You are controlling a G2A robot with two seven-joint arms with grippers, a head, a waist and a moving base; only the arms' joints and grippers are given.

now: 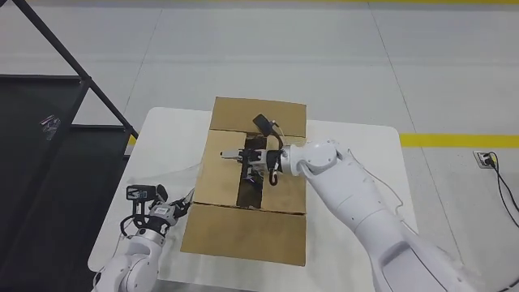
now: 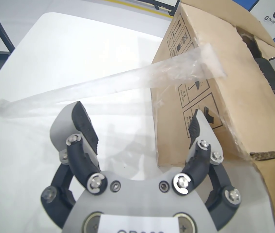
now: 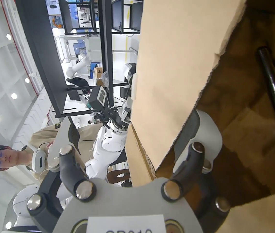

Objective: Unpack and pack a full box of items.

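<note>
Over the centre gap of the cardboard box (image 1: 243,211) on the white table (image 1: 166,142), the right gripper (image 1: 243,156) hangs unclenched, a top flap (image 3: 171,61) edge-on between its fingers (image 3: 205,132); the left gripper (image 2: 140,122), also spread, sits beside the box.

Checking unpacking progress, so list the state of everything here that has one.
Box: top opened, outer flaps folded out, a gap down the middle.
Tape: peeled loose, one end at the box's side.
Left gripper: open, empty, beside the box.
Right gripper: open, straddling the edge of a flap.
</note>
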